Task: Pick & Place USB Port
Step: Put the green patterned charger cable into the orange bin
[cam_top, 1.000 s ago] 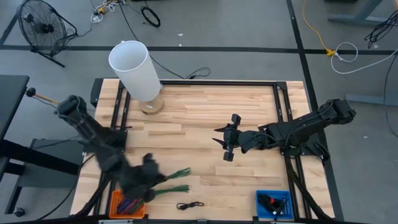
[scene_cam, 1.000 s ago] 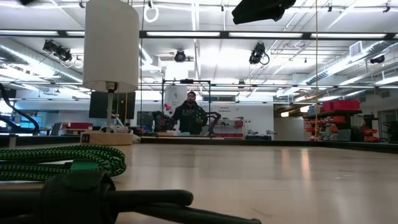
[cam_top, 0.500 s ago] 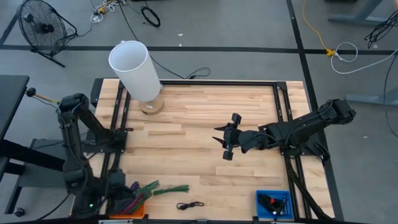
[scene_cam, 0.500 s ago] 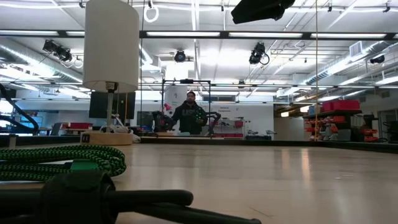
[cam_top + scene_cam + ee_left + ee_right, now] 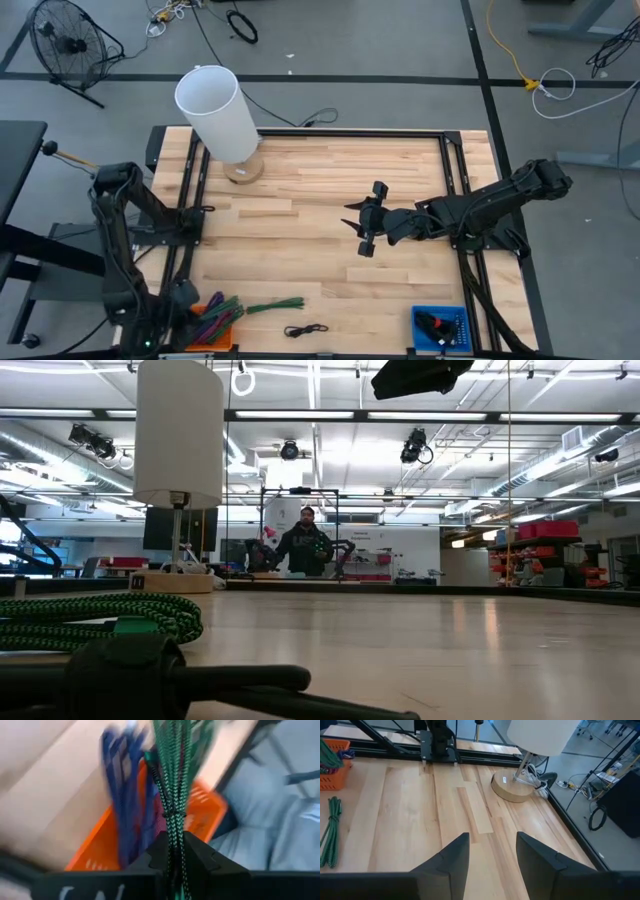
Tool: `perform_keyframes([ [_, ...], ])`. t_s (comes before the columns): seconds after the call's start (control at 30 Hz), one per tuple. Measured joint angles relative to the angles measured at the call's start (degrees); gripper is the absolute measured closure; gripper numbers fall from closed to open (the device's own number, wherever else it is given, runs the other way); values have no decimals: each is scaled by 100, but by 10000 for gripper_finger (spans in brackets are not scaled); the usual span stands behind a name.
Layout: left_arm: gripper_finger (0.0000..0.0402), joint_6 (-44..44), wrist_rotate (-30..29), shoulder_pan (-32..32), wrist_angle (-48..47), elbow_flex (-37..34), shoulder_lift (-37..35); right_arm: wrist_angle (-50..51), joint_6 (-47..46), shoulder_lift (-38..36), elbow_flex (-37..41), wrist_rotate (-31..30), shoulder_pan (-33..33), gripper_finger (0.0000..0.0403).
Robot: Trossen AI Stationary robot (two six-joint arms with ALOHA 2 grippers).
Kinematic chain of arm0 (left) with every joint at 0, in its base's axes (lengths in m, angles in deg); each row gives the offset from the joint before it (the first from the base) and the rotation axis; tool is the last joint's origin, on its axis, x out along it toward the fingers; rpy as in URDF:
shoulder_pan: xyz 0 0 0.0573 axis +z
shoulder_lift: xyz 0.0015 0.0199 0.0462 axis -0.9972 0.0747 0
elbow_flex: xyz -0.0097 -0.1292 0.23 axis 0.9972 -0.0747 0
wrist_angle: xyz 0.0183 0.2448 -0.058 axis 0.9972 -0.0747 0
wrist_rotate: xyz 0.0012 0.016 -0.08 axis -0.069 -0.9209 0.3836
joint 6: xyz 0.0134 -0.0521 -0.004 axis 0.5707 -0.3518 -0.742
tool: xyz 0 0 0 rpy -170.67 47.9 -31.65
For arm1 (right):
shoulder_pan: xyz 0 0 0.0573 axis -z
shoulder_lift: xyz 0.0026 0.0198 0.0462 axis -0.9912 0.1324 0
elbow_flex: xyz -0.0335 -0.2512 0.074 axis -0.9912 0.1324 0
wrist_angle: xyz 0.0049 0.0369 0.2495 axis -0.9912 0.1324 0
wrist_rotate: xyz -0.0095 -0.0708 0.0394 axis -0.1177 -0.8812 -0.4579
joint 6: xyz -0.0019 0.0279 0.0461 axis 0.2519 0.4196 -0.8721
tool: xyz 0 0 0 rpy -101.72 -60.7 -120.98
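Note:
My left gripper (image 5: 197, 304) is at the table's near left corner, above the orange bin (image 5: 196, 339), and is shut on a bundled green braided USB cable (image 5: 172, 780). Blue and magenta cables (image 5: 120, 805) lie in the bin (image 5: 202, 807). A second green cable bundle (image 5: 275, 303) lies flat on the wood to the right of the bin and also shows in the right wrist view (image 5: 332, 830). My right gripper (image 5: 362, 231) hovers open over the middle of the table, with nothing between its fingers (image 5: 492, 865). My left gripper pinches the folded green bundle (image 5: 173, 837) between its two fingers, several strands together. The fingers slant steeply down from the table's left side and lie along the cable. The bundle reaches out ahead of the fingertips over the orange bin, its free end (image 5: 232, 301) toward the table.
A white lamp (image 5: 215, 110) on a round wooden base stands at the far left. A thin black cable (image 5: 305, 330) lies near the front edge. A blue bin (image 5: 440, 328) with dark items sits at the near right. Black rails (image 5: 470, 200) frame the table.
My left gripper has swung toward the table's near left corner, rolling as it went, and has carried one green bundle from beside the other bundle to above the orange bin. The second green bundle has stayed on the wood.

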Motion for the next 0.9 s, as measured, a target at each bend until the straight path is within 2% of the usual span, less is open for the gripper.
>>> perform_keyframes([
  [0.13,362,-315,437,-3,-81,0,146,-2,31,0,0,-3,9,239],
  [0.27,358,-274,378,25,-81,-1,158,-2,108,0,0,-6,24,239],
  [0.57,305,-158,572,76,11,-11,162,-4,115,0,0,-6,28,239],
  [0.9,301,37,491,83,53,-11,162,-7,113,0,0,-8,42,239],
])
